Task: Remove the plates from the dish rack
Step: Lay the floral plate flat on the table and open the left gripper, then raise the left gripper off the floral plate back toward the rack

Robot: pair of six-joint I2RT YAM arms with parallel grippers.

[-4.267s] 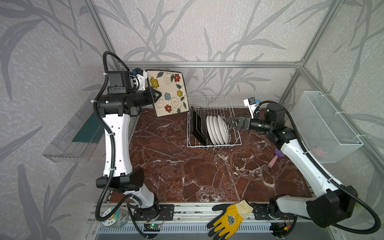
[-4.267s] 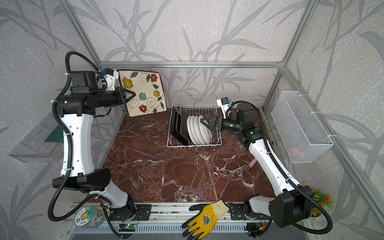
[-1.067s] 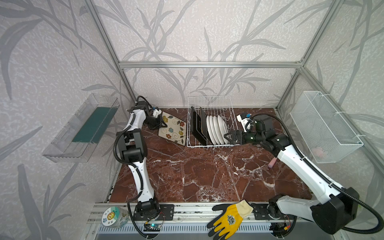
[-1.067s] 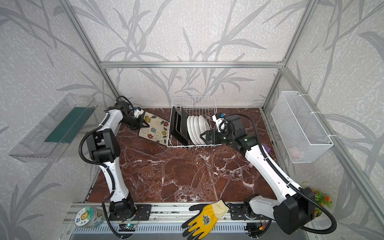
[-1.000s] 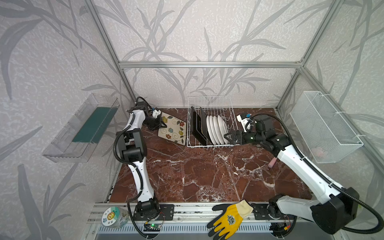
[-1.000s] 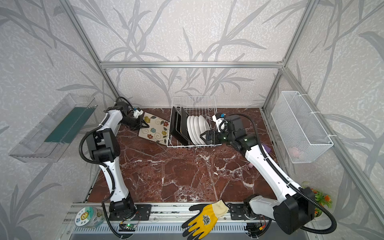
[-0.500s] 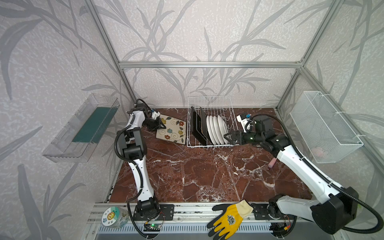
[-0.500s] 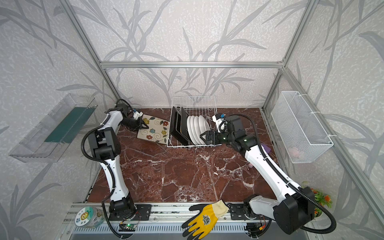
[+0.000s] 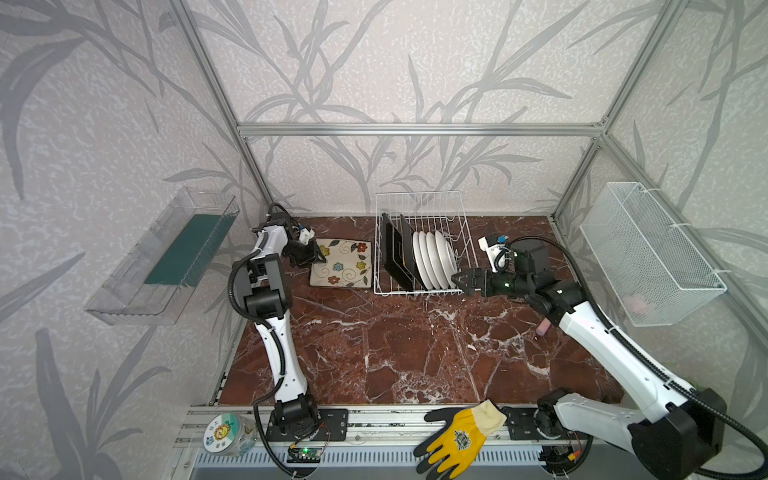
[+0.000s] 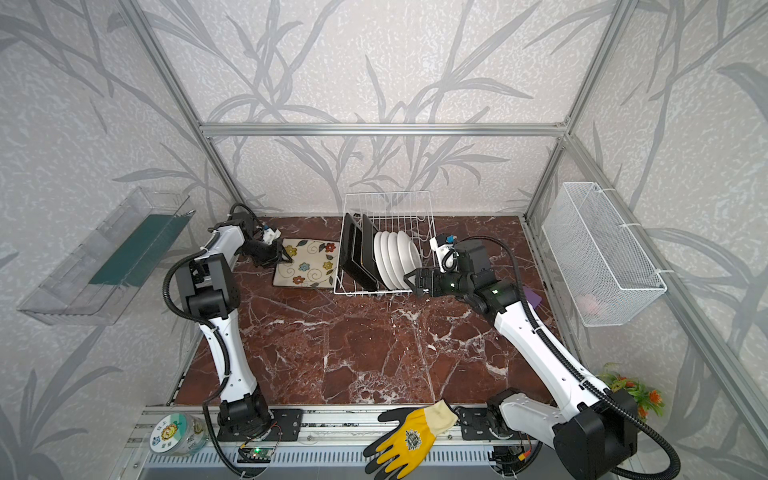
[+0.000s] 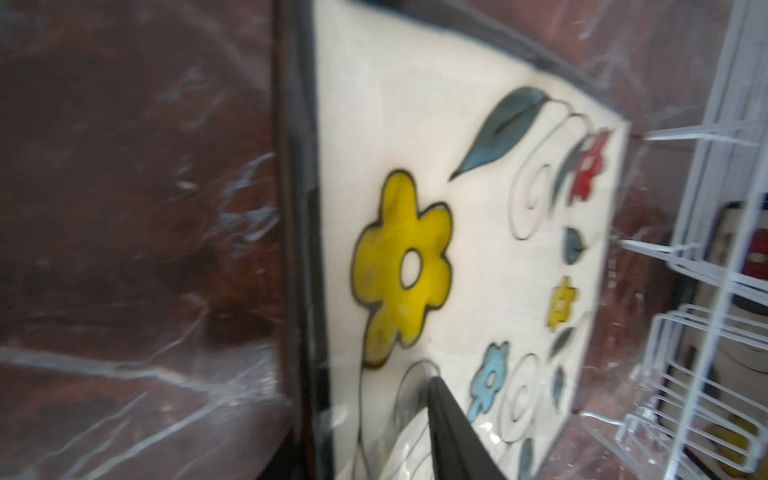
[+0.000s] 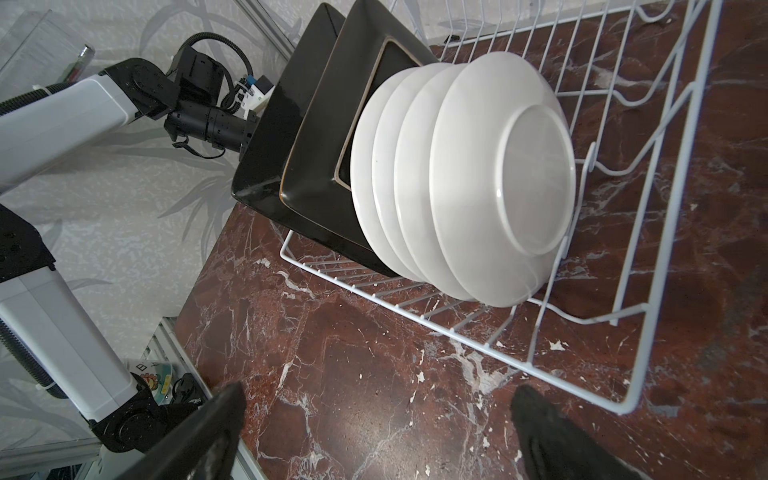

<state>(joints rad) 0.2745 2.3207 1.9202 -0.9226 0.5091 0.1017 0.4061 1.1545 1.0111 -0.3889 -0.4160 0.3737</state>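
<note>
A square cream flowered plate (image 9: 343, 264) (image 10: 309, 264) (image 11: 478, 249) lies flat on the marble, left of the dish rack (image 9: 457, 224) (image 10: 415, 208) (image 12: 457, 334). My left gripper (image 9: 318, 259) (image 10: 286, 255) sits at that plate's left edge, open. One finger (image 11: 449, 424) hovers just over the face. The rack holds two black-backed square plates (image 9: 395, 257) (image 12: 316, 137) and several round white plates (image 9: 436, 259) (image 10: 397, 257) (image 12: 498, 178), all on edge. My right gripper (image 9: 457, 280) (image 10: 409, 282) (image 12: 378, 392) is open and empty at the rack's front right corner.
A fine white mesh basket (image 9: 648, 257) hangs on the right wall and a clear plastic tray (image 9: 166, 257) on the left wall. A yellow glove (image 9: 457, 436) and a jar (image 9: 224, 432) lie on the front rail. A pink object (image 9: 542, 328) lies by the right arm.
The left arm brought the flowered plate down from the air. Over the last second the plate settled flat and the left jaws widened. The right arm has come down a little.
</note>
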